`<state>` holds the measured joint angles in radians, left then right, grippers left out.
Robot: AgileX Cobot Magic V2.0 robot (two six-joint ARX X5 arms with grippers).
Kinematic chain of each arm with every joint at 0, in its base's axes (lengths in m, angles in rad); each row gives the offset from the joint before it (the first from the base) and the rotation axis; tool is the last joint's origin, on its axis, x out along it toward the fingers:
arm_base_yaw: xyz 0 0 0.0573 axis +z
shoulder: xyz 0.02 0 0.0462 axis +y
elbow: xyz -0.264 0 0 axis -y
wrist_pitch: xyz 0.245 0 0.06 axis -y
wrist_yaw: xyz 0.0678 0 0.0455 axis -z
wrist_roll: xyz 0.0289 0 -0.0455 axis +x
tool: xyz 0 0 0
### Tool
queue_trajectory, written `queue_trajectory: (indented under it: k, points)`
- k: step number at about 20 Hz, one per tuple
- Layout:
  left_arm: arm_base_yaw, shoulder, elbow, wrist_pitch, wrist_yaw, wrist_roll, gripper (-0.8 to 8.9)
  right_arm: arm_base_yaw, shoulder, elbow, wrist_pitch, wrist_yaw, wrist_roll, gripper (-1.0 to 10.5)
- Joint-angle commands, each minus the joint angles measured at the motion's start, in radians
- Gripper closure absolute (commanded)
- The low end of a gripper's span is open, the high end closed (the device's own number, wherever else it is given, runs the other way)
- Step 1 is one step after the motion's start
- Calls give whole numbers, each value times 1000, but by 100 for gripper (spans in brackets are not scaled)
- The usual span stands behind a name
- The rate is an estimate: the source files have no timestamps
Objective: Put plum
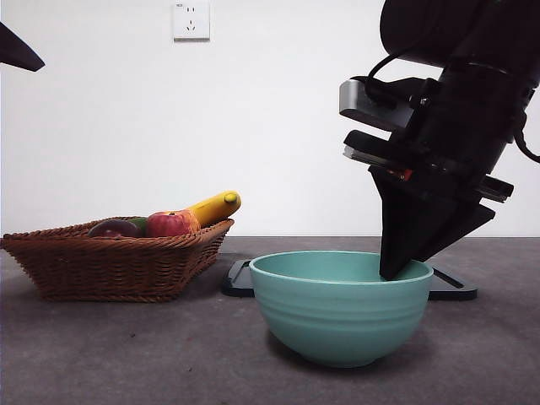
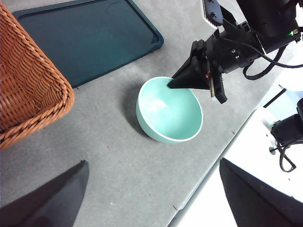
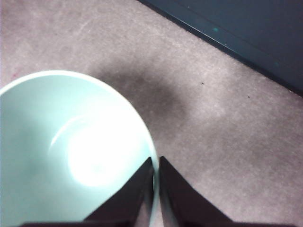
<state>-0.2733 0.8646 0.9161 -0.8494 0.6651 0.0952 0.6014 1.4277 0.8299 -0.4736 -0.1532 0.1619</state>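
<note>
Right claw (image 1: 395,272) clamped on rim of mint bowl (image 1: 337,325), one jaw inside, one outside. Plum (image 1: 114,228) resting in wicker basket (image 1: 110,266), well off toward left arm's side. Left claw (image 2: 151,198) spread, nearer basket.

- One plum (image 1: 113,228), dark maroon, in the basket.
- One red-and-yellow apple (image 1: 171,224), beside the plum.
- One banana (image 1: 214,207), yellow, its tip reaching over the basket's rim.
- One green fruit (image 1: 139,222), only a sliver showing between plum and apple.
- One wicker basket (image 1: 110,261), holding all four fruits.
- One pale green bowl (image 1: 342,308), nothing in it.
- One dark tray (image 2: 90,38), flat on the surface.
- One wall socket (image 1: 191,20).
- Two grippers: the right gripper (image 1: 396,268) at the bowl's rim, the left gripper (image 2: 151,198) seen in its own wrist view and at the front view's top-left corner.
</note>
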Motion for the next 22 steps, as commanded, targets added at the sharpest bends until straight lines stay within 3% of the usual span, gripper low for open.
queue_trajectory:
  k: [1,3,5,7,18,22]
  points:
    - [-4,6,22,4,8,17,377,10,14,7,4,5,7,937]
    - [-4,6,22,5,8,17,377,13,14,7,-5,5,7,899]
    - [-4,6,22,4,8,17,377,14,14,7,-4,5,12,747]
    - [-4,6,22,5,8,17,377,14,13,10,-2,5,14,666]
    - [-4,6,22,5,8,17,377,3,-227,85,-51,45,-18,663]
    - [-4,6,22,5,8,17,377,3,-338,128,-100,-25,-28,663]
